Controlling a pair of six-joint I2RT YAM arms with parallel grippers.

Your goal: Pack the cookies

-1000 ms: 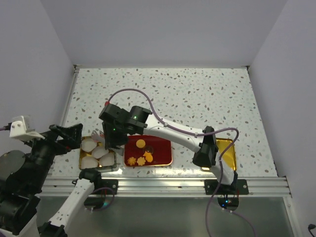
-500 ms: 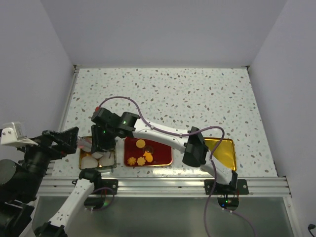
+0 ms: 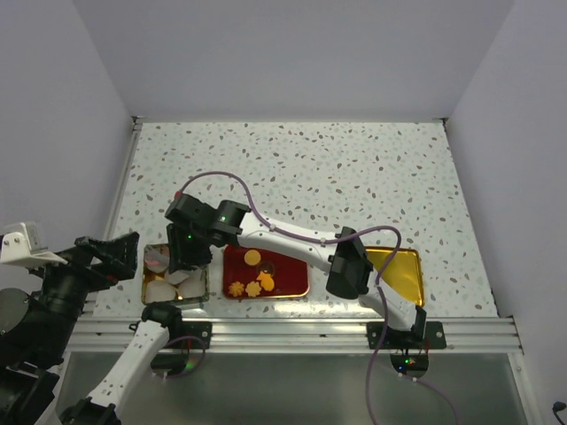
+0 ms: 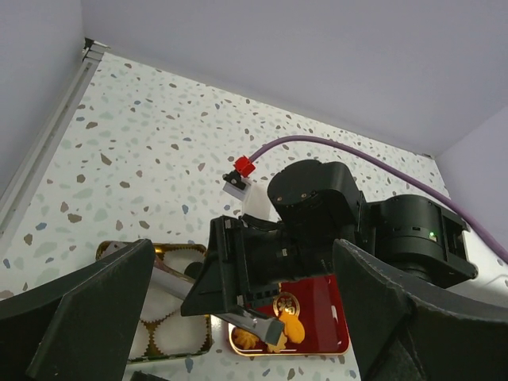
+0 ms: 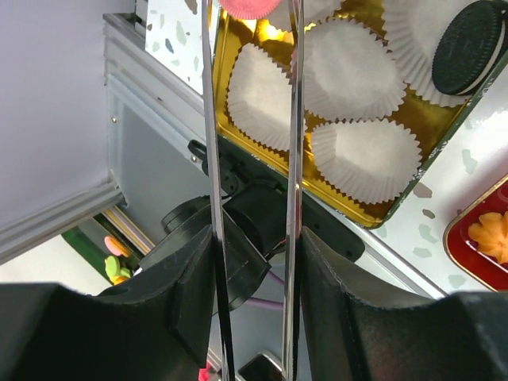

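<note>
Placing step: the right claw [image 5: 251,22] has let go of a pink cookie [image 5: 246,6] in the gold tin [image 5: 373,213] of white paper cups [image 5: 353,70] (dark cookie [image 5: 468,48] already cupped beside it). Next, likely: lift away from the cup, then fetch from the red tray [image 3: 288,282] alongside.

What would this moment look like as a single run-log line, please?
right end effector: opening, pink cookie released in gold tin | left end effector: open | red tray: holds orange cookies
</note>
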